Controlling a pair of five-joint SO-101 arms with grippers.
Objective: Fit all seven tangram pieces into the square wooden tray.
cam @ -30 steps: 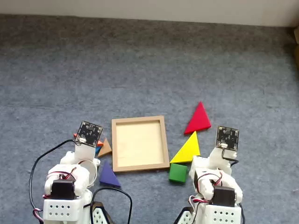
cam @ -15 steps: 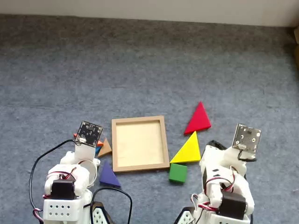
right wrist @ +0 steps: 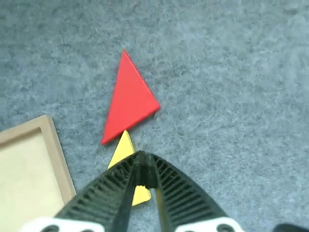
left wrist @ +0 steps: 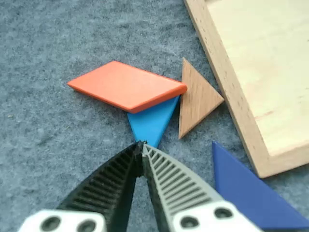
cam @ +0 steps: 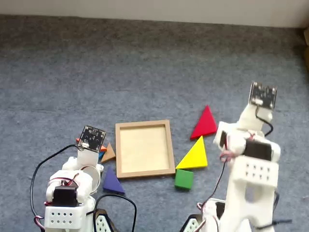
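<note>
Pincers first: the left gripper (left wrist: pixel 141 147) has its two fingers pressed together on nothing. Its tips hang just short of the sharp corner of a light blue triangle (left wrist: pixel 152 121). The right gripper (right wrist: pixel 143 166) is likewise closed and empty, and its tips lie over the pointed end of the yellow triangle (cam: pixel 194 157).

Clock hours below are taken from the tray's middle in the high view, with 12 o'clock pointing away from the arm bases.

- **Nearest the bases:** the dark blue triangle (cam: pixel 112 181) lies between 7 and 8 o'clock, just off the tray's near corner. The green square (cam: pixel 184 179) lies at 4 o'clock.
- **Tray:** the square wooden tray (cam: pixel 145 172) lies flat on the grey carpet (cam: pixel 145 72) between the two arms. Every piece seen lies outside it.
- **3 o'clock:** the yellow triangle is just beside the tray's rim.
- **9 o'clock:** the brown triangle (cam: pixel 109 152) is close to the rim, under the left wrist.
- **Beyond the brown triangle:** an orange parallelogram (left wrist: pixel 126 86) lies partly over the light blue triangle, and its pointed end touches the brown triangle.
- **Farthest:** the red triangle (cam: pixel 205 123) is at 2 o'clock, just beside the yellow triangle's tip. I cannot tell whether the two touch.
</note>
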